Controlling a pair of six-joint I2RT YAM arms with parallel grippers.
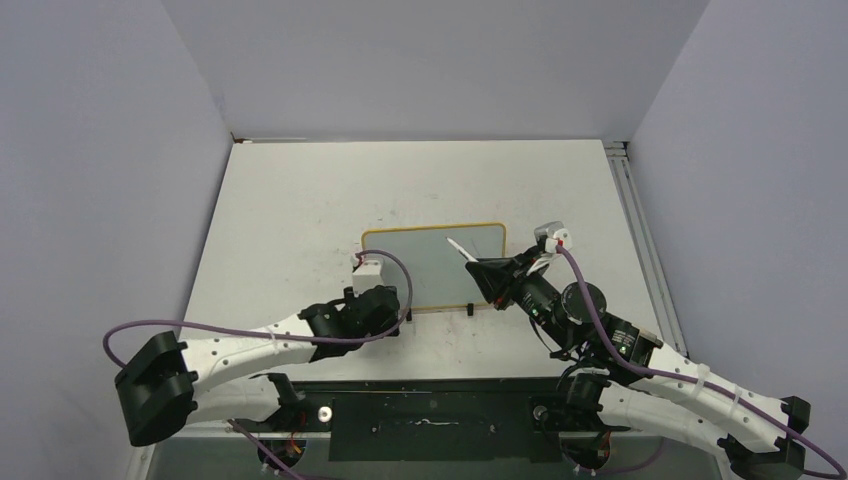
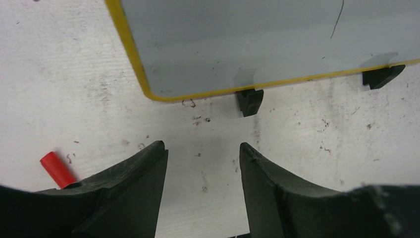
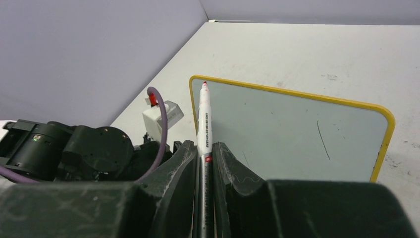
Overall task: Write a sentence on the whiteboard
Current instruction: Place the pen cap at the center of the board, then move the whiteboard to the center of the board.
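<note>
Left gripper (image 2: 203,148) hangs with jaws apart and empty just short of the whiteboard (image 2: 257,39), near its left corner, with a red cap (image 2: 55,167) on the table beside it; I read it as moving in to steady the frame. The board lies mid-table between the arms, bearing one thin dark stroke (image 3: 323,140) and no sentence. Right gripper (image 3: 204,147) clamps the marker (image 3: 203,111), tip bare and aimed at the board, ready to write.
</note>
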